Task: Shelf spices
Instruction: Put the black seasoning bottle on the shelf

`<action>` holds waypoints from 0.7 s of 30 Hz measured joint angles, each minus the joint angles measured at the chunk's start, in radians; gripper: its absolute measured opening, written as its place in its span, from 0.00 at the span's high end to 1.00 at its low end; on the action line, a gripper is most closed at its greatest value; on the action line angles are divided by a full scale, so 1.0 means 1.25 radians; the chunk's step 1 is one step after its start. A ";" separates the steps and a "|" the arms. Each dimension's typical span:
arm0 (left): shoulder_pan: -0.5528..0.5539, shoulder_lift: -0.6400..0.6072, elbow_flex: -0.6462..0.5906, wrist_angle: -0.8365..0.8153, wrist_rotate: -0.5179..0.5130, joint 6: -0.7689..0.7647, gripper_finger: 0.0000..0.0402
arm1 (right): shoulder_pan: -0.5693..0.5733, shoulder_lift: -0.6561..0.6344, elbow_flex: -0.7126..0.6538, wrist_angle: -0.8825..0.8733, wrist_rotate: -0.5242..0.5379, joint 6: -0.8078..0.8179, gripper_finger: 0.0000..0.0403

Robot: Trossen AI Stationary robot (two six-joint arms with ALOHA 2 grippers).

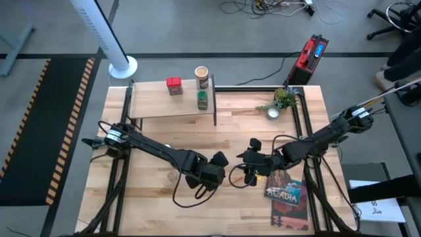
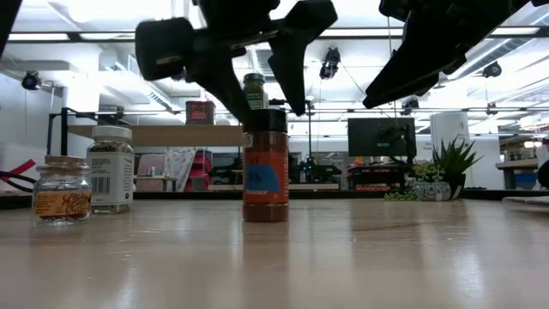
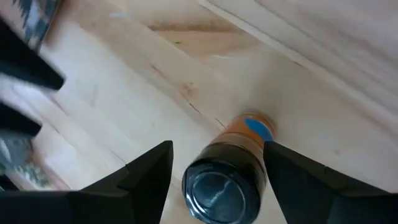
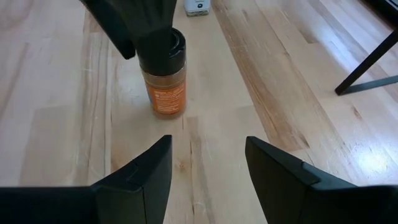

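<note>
A brown spice jar with a dark cap (image 2: 265,163) stands upright on the tabletop. My left gripper (image 3: 217,168) is open and comes at it from above, one finger on each side of the cap (image 3: 221,190), with a gap showing. My right gripper (image 4: 208,168) is open and empty, a little way off toward the table's right, facing the jar (image 4: 165,81). On the shelf (image 1: 158,102) at the far left stand a red tin (image 1: 174,84), a tan canister (image 1: 202,75) and a green-lidded jar (image 1: 202,99). A white-capped jar (image 2: 111,168) stands on the table.
A small clear jar (image 2: 61,189) stands beside the white-capped one. A potted plant (image 1: 281,102) is at the far right, and the "Acadia" book (image 1: 288,194) lies near the front right edge. The two grippers (image 1: 223,163) (image 1: 250,163) are close together at mid-table.
</note>
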 joint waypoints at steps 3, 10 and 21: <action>0.000 -0.011 0.000 -0.006 0.003 -0.068 0.41 | 0.000 0.000 0.000 0.000 0.001 0.000 0.55; 0.006 -0.027 0.001 -0.028 0.064 -0.209 0.41 | 0.000 0.000 0.000 0.000 0.002 0.000 0.55; 0.024 -0.030 0.001 -0.005 0.081 -0.386 0.31 | 0.000 0.000 -0.001 0.006 0.002 0.000 0.55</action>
